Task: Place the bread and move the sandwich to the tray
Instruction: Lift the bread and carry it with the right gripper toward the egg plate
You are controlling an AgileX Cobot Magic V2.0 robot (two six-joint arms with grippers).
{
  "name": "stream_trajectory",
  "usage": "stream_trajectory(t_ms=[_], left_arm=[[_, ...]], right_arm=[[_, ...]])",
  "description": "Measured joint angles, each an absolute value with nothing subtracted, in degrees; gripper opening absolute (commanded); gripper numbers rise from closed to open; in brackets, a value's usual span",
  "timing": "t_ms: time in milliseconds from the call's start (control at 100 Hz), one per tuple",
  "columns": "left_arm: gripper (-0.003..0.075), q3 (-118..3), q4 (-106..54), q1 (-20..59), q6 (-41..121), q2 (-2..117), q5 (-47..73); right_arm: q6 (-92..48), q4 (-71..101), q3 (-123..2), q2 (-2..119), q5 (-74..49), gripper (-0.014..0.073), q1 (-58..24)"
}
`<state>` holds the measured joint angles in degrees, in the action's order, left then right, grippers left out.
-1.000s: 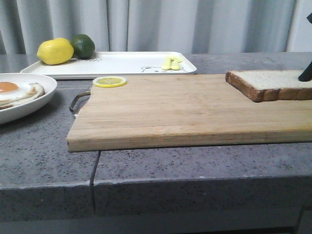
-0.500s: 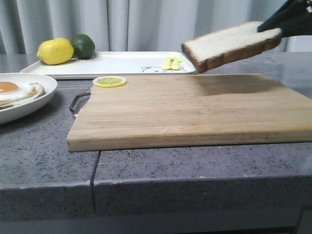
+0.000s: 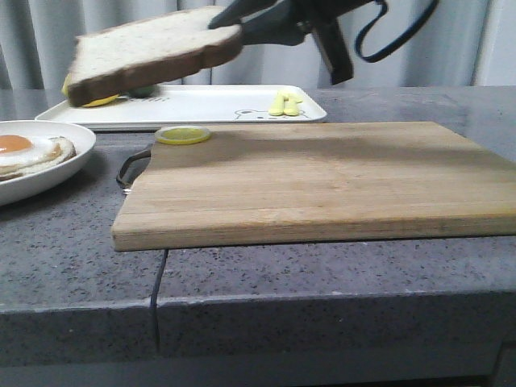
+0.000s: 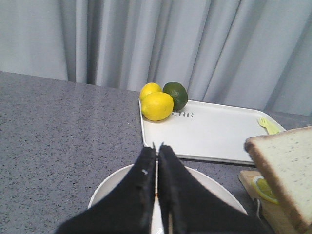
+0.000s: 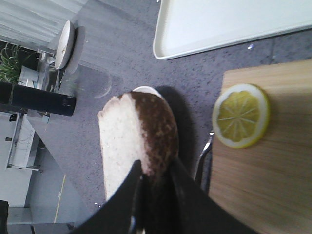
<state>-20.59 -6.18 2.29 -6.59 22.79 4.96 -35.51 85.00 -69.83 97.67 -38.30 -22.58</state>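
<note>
Front view: the bread (image 3: 153,52) is held in the air by one edge in the right pincer (image 3: 242,28), above the table (image 3: 322,274) between the cutting board (image 3: 306,181) and the sandwich (image 3: 32,151) in its dish (image 3: 56,173). A slip is possible, since only the crust edge is pinched. The tray (image 3: 201,105) lies behind, with a lemon slice (image 3: 183,135) near it.

Left wrist view: the left pincer (image 4: 156,148) is pressed together, empty, directly over the dish, where the descending slice could be obstructed. Two lemons (image 4: 157,105) and a lime (image 4: 176,95) occupy a tray corner.

Right wrist view: the slice is seen tilted; a skewed landing is judged likely.
</note>
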Motion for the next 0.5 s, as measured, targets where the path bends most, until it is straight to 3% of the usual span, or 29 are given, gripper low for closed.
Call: stream_trajectory(t_ms=[500], left_arm=[[-0.0020,-20.6,-6.2,2.3,-6.6,22.8,3.4]], right_arm=[[-40.8,96.9,-80.8,110.5,-31.5,-0.0069,-38.4]])
